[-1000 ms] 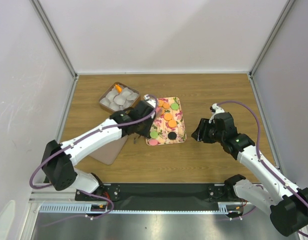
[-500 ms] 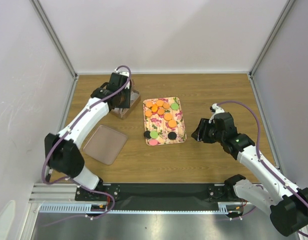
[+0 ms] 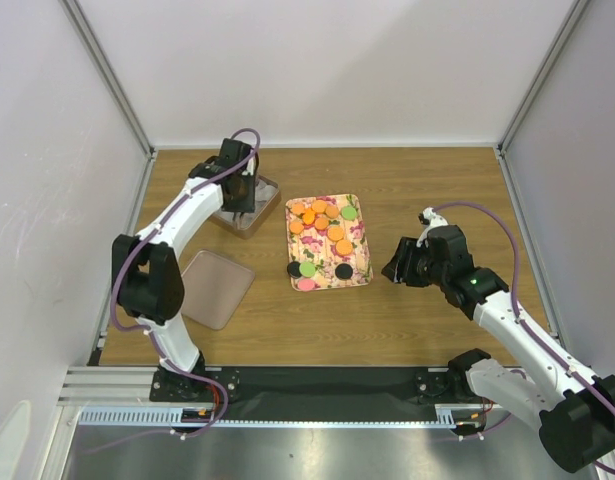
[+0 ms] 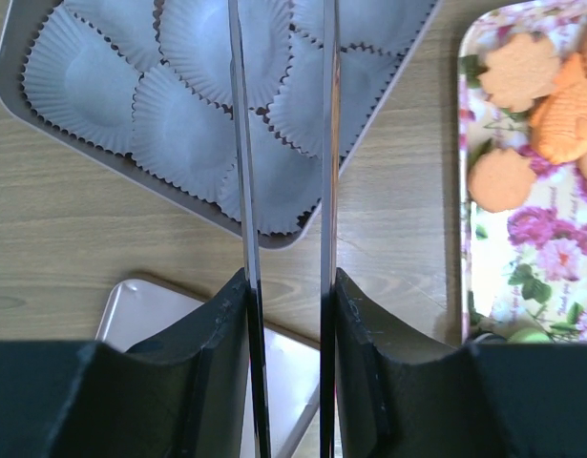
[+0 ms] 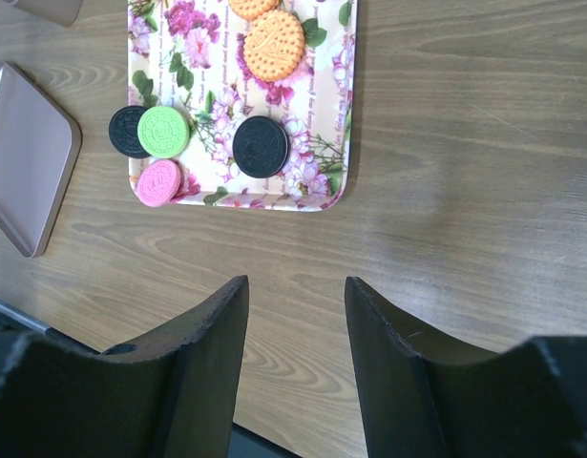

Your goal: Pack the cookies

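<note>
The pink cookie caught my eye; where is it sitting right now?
In the overhead view the pink cookie lies at the near left corner of the flowered tray, right beside a green cookie and a black one.

Floral tray (image 3: pixel 361 258) mid-counter (image 3: pixel 437 190). Tin (image 3: pixel 249 224) lined with white crinkled paper cups (image 4: pixel 178 134) far left. Flat brownish lid (image 3: pixel 215 290) nearer, apart.
</note>
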